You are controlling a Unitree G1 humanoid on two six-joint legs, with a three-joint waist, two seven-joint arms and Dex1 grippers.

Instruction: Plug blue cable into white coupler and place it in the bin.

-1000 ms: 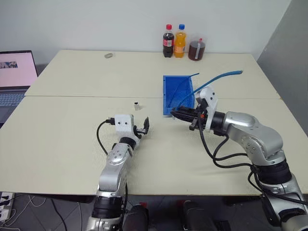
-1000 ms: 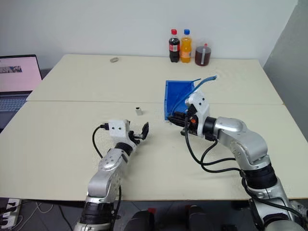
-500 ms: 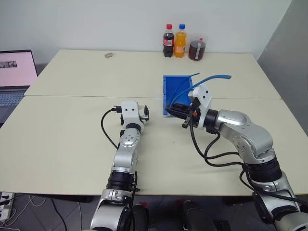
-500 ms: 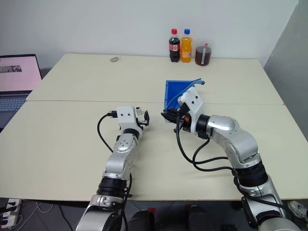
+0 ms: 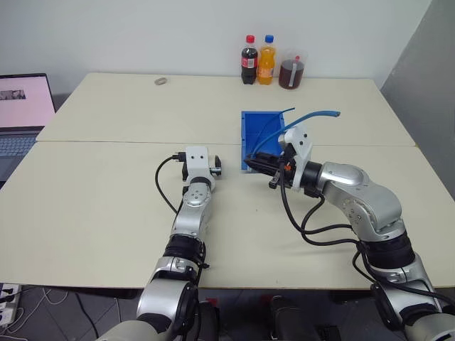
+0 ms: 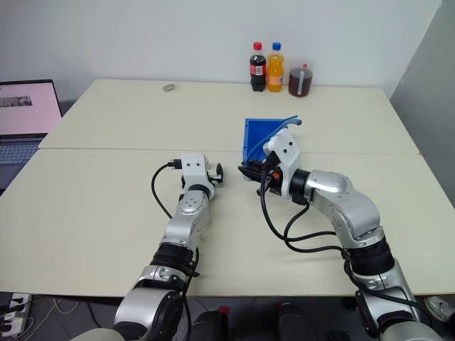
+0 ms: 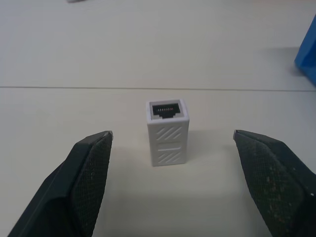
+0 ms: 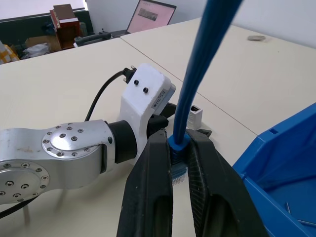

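Here, left pincer [image 7: 170, 143] wide around white coupler [image 7: 167, 132], untouched

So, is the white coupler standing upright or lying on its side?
Upright: the white coupler stands on end on the table, its dark port at the top.

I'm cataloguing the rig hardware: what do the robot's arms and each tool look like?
Both arms are silver-grey metal segments with black joints and looping black cables. Each wrist carries a white boxy camera housing. The left tool and right tool each have two black fingers with a finely textured surface.
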